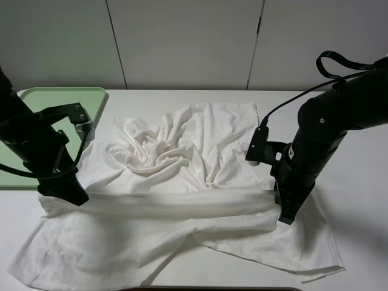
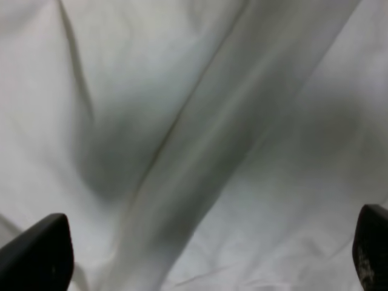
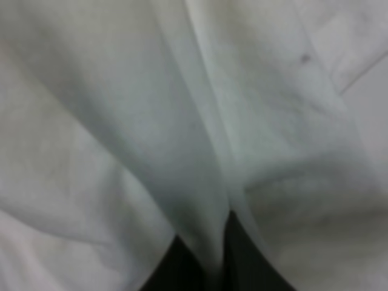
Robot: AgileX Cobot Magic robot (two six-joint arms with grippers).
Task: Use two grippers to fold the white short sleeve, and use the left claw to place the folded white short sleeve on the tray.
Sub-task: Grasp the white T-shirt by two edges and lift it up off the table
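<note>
On the white shirt (image 1: 182, 145) a taut fold (image 1: 182, 203) runs left-right across mid-frame, right fingers (image 3: 245, 260) clenched on it, left fingers (image 2: 36, 257) spread apart.

The left claw's (image 1: 75, 195) fingers (image 2: 36, 254) show only as tips, cut off by the wrist picture's edge. Loose, out-of-focus white short sleeve (image 1: 182, 151) covers most of the right wrist picture. The fold between both claws is blurred. Behind the left claw, the arm hides part of the tray (image 1: 60, 97).
</note>
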